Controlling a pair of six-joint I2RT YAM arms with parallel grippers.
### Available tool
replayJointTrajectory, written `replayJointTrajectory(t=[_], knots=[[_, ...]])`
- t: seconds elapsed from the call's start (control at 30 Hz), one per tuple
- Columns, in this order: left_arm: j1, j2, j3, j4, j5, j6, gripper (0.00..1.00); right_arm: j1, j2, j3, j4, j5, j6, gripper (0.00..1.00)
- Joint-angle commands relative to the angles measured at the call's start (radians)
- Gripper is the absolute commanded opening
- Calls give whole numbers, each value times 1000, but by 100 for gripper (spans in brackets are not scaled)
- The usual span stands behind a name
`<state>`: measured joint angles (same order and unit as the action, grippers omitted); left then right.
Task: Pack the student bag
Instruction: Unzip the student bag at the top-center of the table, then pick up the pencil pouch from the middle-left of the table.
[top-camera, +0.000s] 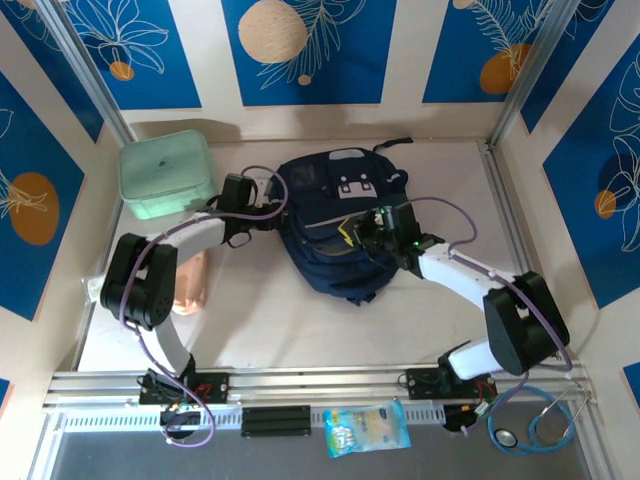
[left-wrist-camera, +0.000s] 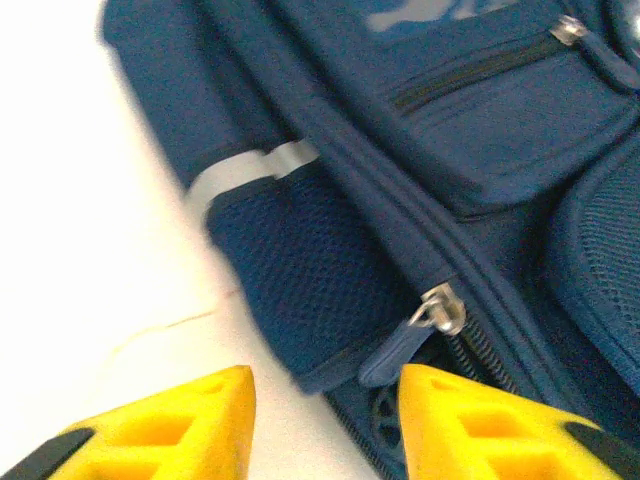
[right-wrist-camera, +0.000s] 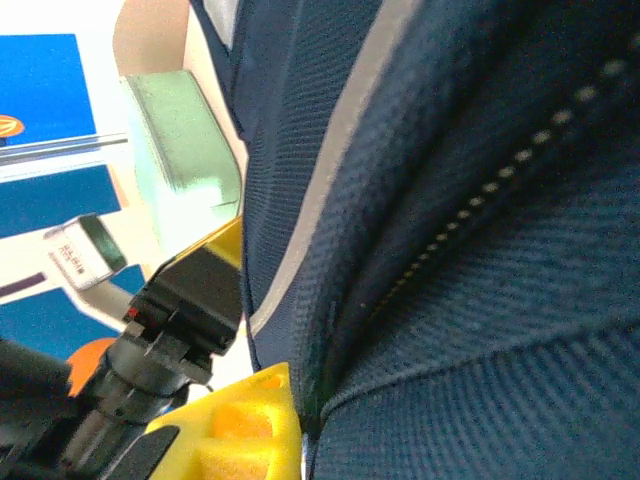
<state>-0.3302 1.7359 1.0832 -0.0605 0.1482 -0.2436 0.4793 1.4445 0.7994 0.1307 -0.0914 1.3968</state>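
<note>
Bright, even light; student bag (left-wrist-camera: 330, 270) blurred close-up.

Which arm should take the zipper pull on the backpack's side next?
Left. The left hand, open, straddles the silver-headed blue zipper pull on the dark navy fabric backpack. The right hand looks clamped on the backpack's fabric, likely steadying it.

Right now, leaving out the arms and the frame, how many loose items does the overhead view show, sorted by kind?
student bag: 1
mint green lidded box: 1
copper-pink item under the left arm, kind unclear: 1
printed packet on the front rail: 1
stethoscope: 1
whitish item beside the left arm's elbow, kind unclear: 1
Total: 6
</note>
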Motion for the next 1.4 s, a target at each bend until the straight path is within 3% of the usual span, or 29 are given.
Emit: replayJointTrajectory(t=[0.0,0.2,0.3,0.4,0.47,0.57,0.67,0.87,1.07,1.17,1.37], knots=[[29,-125,-44,-74,-146,-62,50,26,66,59,51,3,18,6],[39,-346,-203,-111,-221,-94,82,42,160,143,-2,-11,-46,6],[57,-404,-227,-223,-291,-106,84,44,159,155,-42,1,-85,21],[76,-408,-237,-329,-376,-99,84,40,137,144,-46,6,-97,28],[79,-388,-239,-392,-476,-99,84,32,126,141,-46,-5,-99,38],[83,-357,-232,-446,-585,-138,83,28,106,132,-48,-14,-101,41],[105,-321,-243,-416,-581,-169,81,24,87,120,-66,-16,-99,43],[160,-233,-240,-397,-501,-199,61,9,47,75,-82,-33,-80,45],[168,-186,-184,-422,-399,-174,17,1,4,41,-105,-30,-82,46],[166,-210,-158,-445,-356,-173,0,-1,-19,35,-134,-24,-99,47],[163,-349,-111,-468,-114,-184,0,9,-121,-15,-221,107,-190,62]])
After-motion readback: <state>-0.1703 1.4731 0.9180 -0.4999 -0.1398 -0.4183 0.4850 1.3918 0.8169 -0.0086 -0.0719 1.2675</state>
